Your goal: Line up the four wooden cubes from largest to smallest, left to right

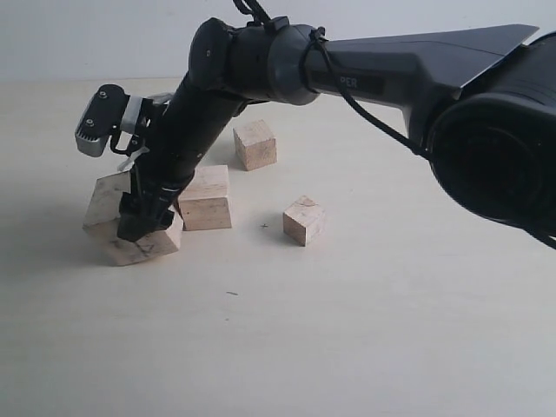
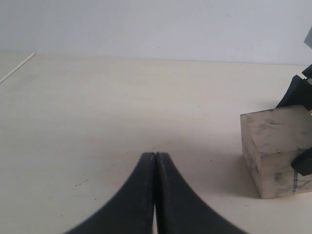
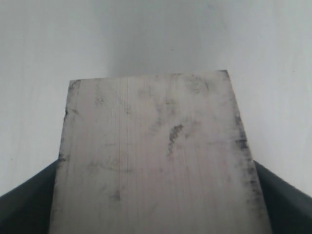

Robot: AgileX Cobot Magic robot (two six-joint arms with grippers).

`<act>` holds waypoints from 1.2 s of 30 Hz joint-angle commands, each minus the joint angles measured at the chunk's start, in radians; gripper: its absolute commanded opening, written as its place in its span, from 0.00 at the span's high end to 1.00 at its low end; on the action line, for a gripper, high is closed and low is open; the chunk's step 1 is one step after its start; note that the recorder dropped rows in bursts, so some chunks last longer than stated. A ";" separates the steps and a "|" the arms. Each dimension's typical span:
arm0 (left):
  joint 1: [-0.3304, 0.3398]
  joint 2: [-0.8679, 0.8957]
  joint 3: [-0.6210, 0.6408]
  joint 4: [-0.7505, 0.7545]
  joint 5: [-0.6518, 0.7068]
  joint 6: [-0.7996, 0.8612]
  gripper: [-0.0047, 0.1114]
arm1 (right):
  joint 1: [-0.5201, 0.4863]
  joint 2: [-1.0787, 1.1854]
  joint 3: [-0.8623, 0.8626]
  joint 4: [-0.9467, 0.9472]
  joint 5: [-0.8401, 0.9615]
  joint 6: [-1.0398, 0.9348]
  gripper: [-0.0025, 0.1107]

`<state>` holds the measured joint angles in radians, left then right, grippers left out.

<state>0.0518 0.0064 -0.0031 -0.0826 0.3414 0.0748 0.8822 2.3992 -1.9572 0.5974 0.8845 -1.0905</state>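
Pencil-marked largest pale wooden cube (image 1: 104, 208) sits tilted, leftmost; second-largest cube (image 1: 206, 198) just beside it; third cube (image 1: 255, 144) and smallest cube (image 1: 304, 220) lie apart.

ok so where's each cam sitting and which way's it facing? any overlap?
Exterior: off the arms, looking obliquely across the table to the wall; right arm reaches across, right pincer on the largest cube.
Left wrist: on the left arm, looking past its shut left pincer over the table; cube off to one side.
Right wrist: close on the cube's face, its fingers either side.
Shared: all three see that cube.
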 commanded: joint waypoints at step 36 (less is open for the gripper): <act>-0.004 -0.006 0.003 -0.005 -0.013 -0.001 0.96 | 0.002 -0.053 -0.014 -0.125 0.006 0.044 0.20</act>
<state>0.0518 0.0064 -0.0031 -0.0826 0.3414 0.0748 0.8840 2.3820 -1.9587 0.4747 0.8906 -1.0522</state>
